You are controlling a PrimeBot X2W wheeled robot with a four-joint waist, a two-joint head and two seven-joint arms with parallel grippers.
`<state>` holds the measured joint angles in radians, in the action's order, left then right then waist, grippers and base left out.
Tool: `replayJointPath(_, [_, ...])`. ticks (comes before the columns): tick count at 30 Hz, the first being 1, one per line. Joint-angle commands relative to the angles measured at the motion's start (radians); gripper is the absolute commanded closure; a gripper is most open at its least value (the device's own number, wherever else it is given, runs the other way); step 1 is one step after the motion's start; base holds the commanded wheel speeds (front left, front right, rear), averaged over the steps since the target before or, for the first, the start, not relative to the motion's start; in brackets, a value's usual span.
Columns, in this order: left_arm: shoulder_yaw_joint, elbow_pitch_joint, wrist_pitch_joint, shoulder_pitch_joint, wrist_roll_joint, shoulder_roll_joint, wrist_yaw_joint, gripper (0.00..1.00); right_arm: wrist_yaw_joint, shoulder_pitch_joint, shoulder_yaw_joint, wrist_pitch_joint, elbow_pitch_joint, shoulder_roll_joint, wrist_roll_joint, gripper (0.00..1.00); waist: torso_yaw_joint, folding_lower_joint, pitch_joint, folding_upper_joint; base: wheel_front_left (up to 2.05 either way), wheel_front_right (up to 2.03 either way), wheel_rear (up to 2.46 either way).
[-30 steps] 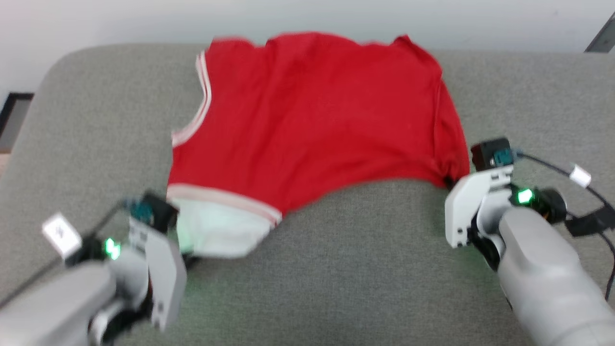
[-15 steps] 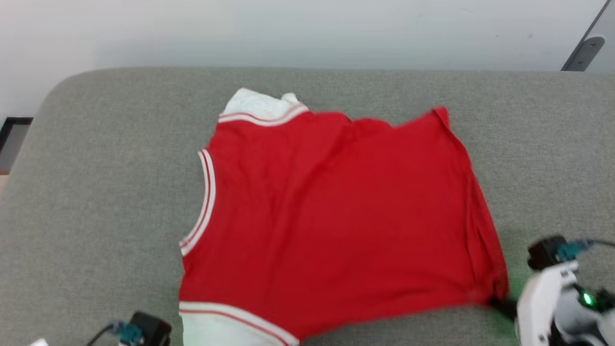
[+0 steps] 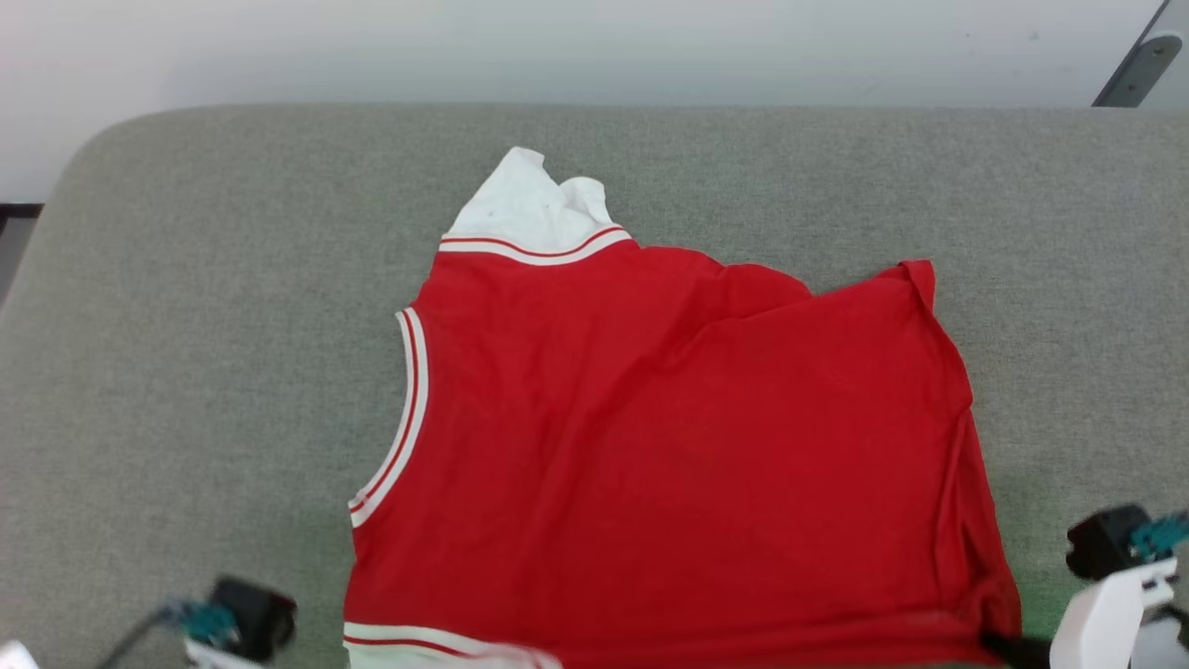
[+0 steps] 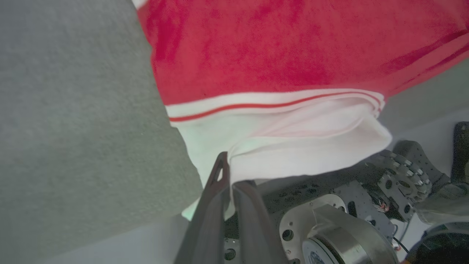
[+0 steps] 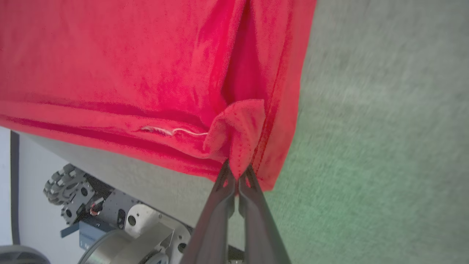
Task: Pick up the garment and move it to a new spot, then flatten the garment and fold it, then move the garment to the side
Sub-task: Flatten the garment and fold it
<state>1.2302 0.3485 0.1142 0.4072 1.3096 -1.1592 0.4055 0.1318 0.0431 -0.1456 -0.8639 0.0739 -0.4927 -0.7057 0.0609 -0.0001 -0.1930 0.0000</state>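
Observation:
The garment (image 3: 669, 446) lies spread on the grey cushion (image 3: 186, 372), plain red side up, its lettering hidden. One white sleeve (image 3: 534, 200) with striped trim points to the far side. The other white sleeve (image 4: 293, 146) reaches the near edge, where my left gripper (image 4: 231, 172) is shut on its cloth. My right gripper (image 5: 237, 170) is shut on the red hem corner (image 5: 238, 128) at the garment's near right. In the head view, that gripper's dark fingers (image 3: 1008, 643) touch this corner.
The cushion has a rounded far-left corner and bare grey fabric on both sides of the shirt. A pale wall (image 3: 594, 46) rises behind it. My wheeled base (image 4: 329, 220) shows below the cushion's near edge.
The head camera has shifted. The garment, held up and stretched wide between both grippers a second ago, now lies spread out with its far white sleeve showing. Both grippers sit lower in the picture.

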Motion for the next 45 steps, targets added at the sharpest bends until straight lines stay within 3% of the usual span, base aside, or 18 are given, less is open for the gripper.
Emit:
replayJointPath(1, [-0.021, 0.013, 0.003, 0.032, -0.013, -0.024, 0.013, 1.00, -0.002, -0.019, 0.027, -0.011, 0.023, 0.018, 0.022, 1.00, -0.002, 0.0001, -0.007, 0.0000, 0.00, 0.00, 0.00])
replayJointPath(5, [-0.066, 0.042, 0.034, 0.128, -0.072, -0.073, 0.013, 1.00, -0.002, -0.085, 0.066, -0.025, 0.069, 0.062, 0.072, 1.00, -0.009, 0.0001, -0.022, 0.0000, 0.00, 0.00, 0.00])
replayJointPath(9, [-0.103, 0.009, 0.081, 0.234, -0.126, -0.068, -0.034, 1.00, -0.002, -0.184, 0.068, -0.025, 0.057, 0.111, 0.118, 1.00, -0.018, 0.0001, -0.045, 0.0000, 0.00, 0.00, 0.00])
replayJointPath(20, [-0.093, -0.397, 0.204, 0.401, -0.128, 0.149, -0.276, 1.00, -0.002, -0.422, -0.034, 0.034, -0.194, 0.175, 0.236, 1.00, -0.040, 0.0001, -0.092, 0.0000, 0.00, 0.00, 0.00])
replayJointPath(26, [-0.061, -0.608, 0.249, 0.410, -0.096, 0.257, -0.373, 1.00, -0.002, -0.481, -0.094, 0.060, -0.325, 0.195, 0.247, 1.00, -0.050, 0.0001, -0.100, 0.0000, 0.00, 0.00, 0.00])
replayJointPath(29, [-0.055, -0.696, 0.277, 0.409, -0.068, 0.300, -0.400, 1.00, -0.002, -0.503, -0.107, 0.069, -0.365, 0.202, 0.243, 1.00, -0.049, 0.0001, -0.092, 0.0000, 0.00, 0.00, 0.00])
replayJointPath(32, [-0.065, -0.752, 0.291, 0.418, -0.043, 0.323, -0.408, 0.60, -0.002, -0.512, -0.112, 0.069, -0.386, 0.201, 0.237, 0.68, -0.045, 0.0001, -0.076, 0.0000, 0.00, 0.00, 0.00])
replayJointPath(33, [-0.070, -0.760, 0.288, 0.424, -0.039, 0.324, -0.410, 0.24, -0.002, -0.514, -0.114, 0.070, -0.386, 0.198, 0.235, 0.51, -0.043, 0.0001, -0.069, 0.0000, 0.00, 0.00, 0.00])
replayJointPath(34, [-0.075, -0.767, 0.287, 0.429, -0.034, 0.326, -0.411, 0.00, -0.002, -0.513, -0.113, 0.075, -0.384, 0.196, 0.233, 0.00, -0.040, 0.0001, -0.060, 0.0000, 0.00, 0.00, 0.00])
replayJointPath(45, [-0.090, -0.672, 0.297, 0.408, -0.017, 0.271, -0.355, 0.00, -0.002, -0.442, -0.054, 0.168, -0.303, 0.185, 0.210, 0.00, -0.007, 0.0001, 0.038, 0.0000, 0.00, 0.00, 0.00])
